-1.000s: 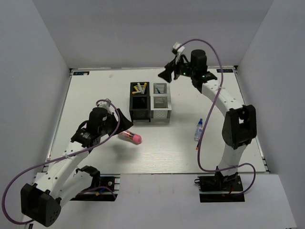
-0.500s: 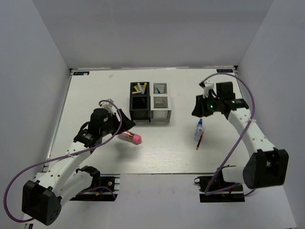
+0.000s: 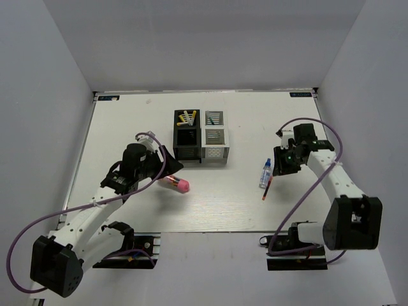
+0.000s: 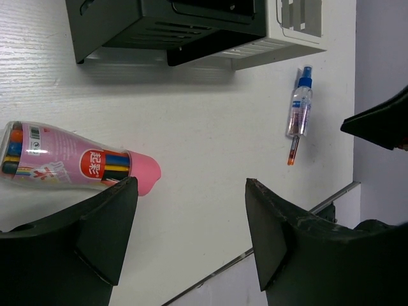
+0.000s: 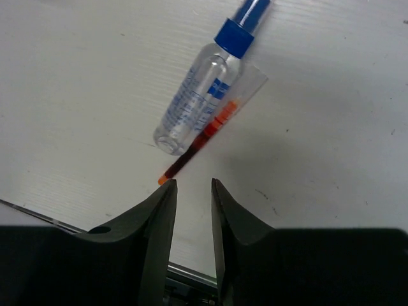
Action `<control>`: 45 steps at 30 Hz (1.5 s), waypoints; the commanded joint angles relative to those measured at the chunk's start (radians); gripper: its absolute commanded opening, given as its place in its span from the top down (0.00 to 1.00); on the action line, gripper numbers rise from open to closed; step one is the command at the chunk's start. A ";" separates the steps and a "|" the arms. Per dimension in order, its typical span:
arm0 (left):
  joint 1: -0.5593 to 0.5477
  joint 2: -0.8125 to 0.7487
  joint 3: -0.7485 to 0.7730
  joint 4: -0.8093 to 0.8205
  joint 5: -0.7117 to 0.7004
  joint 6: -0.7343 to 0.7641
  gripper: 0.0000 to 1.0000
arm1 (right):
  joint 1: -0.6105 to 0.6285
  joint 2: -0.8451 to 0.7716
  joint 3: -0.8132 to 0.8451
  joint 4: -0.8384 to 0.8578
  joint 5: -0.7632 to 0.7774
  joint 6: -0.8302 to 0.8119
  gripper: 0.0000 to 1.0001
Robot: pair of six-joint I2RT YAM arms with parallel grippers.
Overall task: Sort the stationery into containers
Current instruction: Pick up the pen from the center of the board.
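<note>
The pink-and-clear cylinder (image 3: 176, 184) lies on its side on the table; in the left wrist view (image 4: 70, 162) it is just beyond my left finger. My left gripper (image 3: 169, 166) (image 4: 191, 180) is open wide and empty beside it. The clear blue-capped bottle (image 3: 265, 173) (image 5: 201, 95) lies touching a red pen (image 3: 268, 189) (image 5: 199, 145). My right gripper (image 3: 280, 163) (image 5: 194, 181) hovers just right of them, jaws a narrow gap apart and empty. The black organizer (image 3: 187, 136) and the silver-white organizer (image 3: 215, 136) stand side by side at mid-table. Yellow and white pens (image 3: 187, 117) stand in the black one's back cell.
The organizers' undersides also show at the top of the left wrist view, black (image 4: 159, 22) and white (image 4: 280, 32). The table's near edge (image 3: 210, 231) runs in front of both arm bases. Grey walls enclose the table on the left, the right and the back.
My right arm has swung from above the organizers' back right down to beside the bottle and red pen. My left gripper has edged slightly toward the pink cylinder.
</note>
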 commanded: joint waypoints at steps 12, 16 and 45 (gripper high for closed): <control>-0.003 -0.094 0.008 -0.049 -0.006 -0.016 0.22 | -0.017 0.236 0.028 -0.007 -0.004 -0.039 0.54; -0.003 -0.085 0.028 -0.071 -0.006 -0.007 0.22 | -0.015 0.300 0.053 0.036 -0.021 -0.002 0.52; -0.003 -0.076 0.038 -0.091 -0.024 -0.007 0.22 | 0.011 0.425 0.094 0.128 0.077 0.162 1.00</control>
